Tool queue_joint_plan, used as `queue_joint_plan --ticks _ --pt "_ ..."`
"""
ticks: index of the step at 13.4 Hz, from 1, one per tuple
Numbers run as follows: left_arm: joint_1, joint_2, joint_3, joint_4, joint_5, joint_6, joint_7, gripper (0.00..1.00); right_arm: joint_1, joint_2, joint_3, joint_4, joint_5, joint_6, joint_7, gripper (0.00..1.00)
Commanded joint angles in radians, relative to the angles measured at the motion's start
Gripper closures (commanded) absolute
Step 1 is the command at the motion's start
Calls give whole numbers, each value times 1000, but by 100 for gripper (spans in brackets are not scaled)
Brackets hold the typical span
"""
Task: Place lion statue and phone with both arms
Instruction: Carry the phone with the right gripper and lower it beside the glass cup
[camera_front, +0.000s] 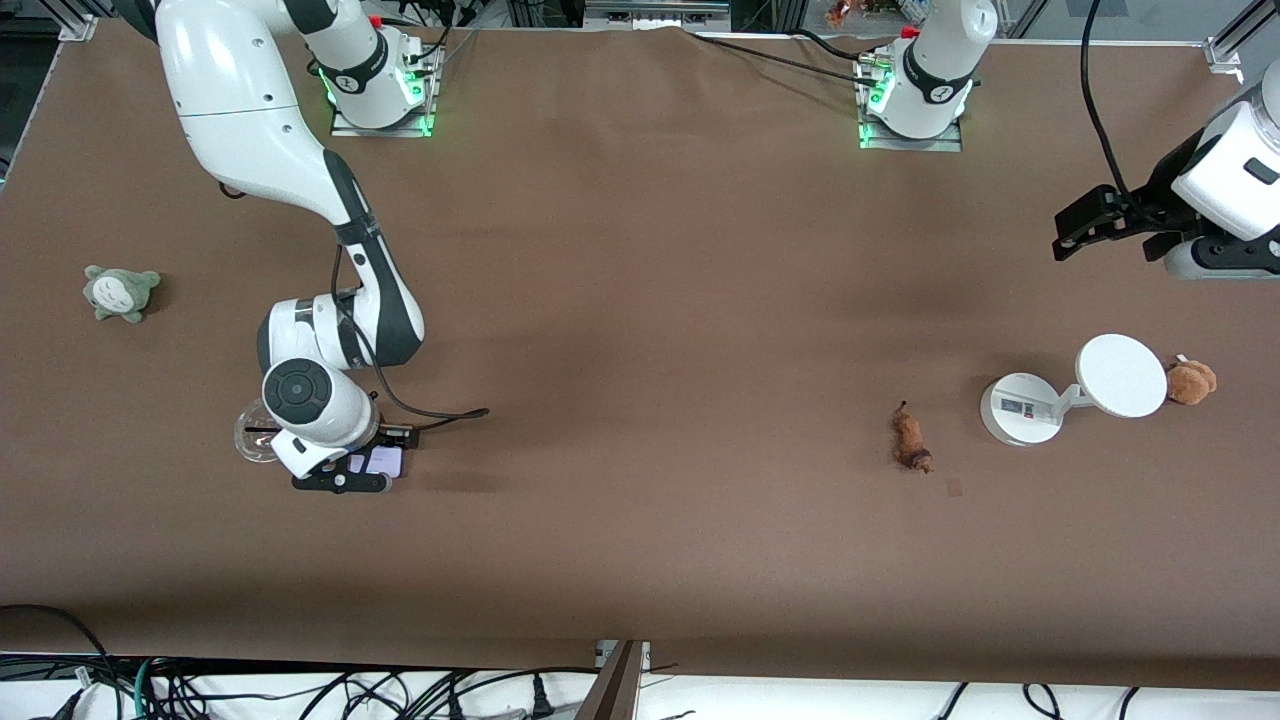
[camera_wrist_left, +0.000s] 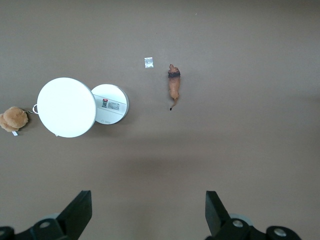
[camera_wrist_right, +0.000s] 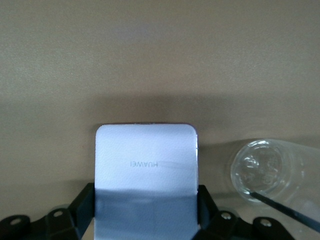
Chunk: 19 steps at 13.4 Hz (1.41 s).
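The phone (camera_wrist_right: 146, 165) is a flat lavender-white slab with rounded corners, held between the two fingers of my right gripper (camera_wrist_right: 146, 205), which is shut on its sides. In the front view the phone (camera_front: 383, 460) and right gripper (camera_front: 362, 470) sit low at the table toward the right arm's end. The lion statue (camera_front: 911, 441), small, orange-brown and dark-headed, lies on the table toward the left arm's end; the left wrist view shows the lion statue (camera_wrist_left: 174, 86) too. My left gripper (camera_front: 1110, 235) hangs high and open over the table's end, nothing between its fingers (camera_wrist_left: 80, 210).
A clear cup (camera_front: 252, 432) lies beside the phone. A white round-disc stand (camera_front: 1120, 375) and a brown plush toy (camera_front: 1190, 381) sit near the lion statue. A grey plush (camera_front: 120, 292) lies at the right arm's end. A small scrap (camera_front: 953, 487) lies by the lion statue.
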Motion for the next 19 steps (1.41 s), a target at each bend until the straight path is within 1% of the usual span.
queue_joint_plan --ticks 1,2,5,7,9,11,15,17,19 --pt "-5 15 -3 32 25 -15 13 0 -11 -34 15 -59 19 40 -21 37" --pt "-5 13 -3 32 25 -15 13 0 -11 -32 15 -56 19 40 -20 0" --pt "-5 13 -3 32 25 -15 15 0 -2 -35 20 -44 17 37 -13 0" --pt "-5 13 -3 32 25 -19 9 0 3 -47 25 -13 14 25 -26 0" --pt "-5 13 -7 32 25 -19 9 0 30 -78 25 -6 17 19 -23 0" --pt "-5 13 -7 32 25 -19 9 0 34 -129 26 4 17 -13 -24 0" --pt "-5 15 -9 32 25 -18 6 0 26 -244 15 97 17 -254 -30 0" --pt "-7 15 -10 32 25 -18 6 0 12 -314 5 106 19 -378 -20 0" --pt "-5 13 -10 32 25 -18 6 0 -2 -383 -14 108 37 -460 -23 0"
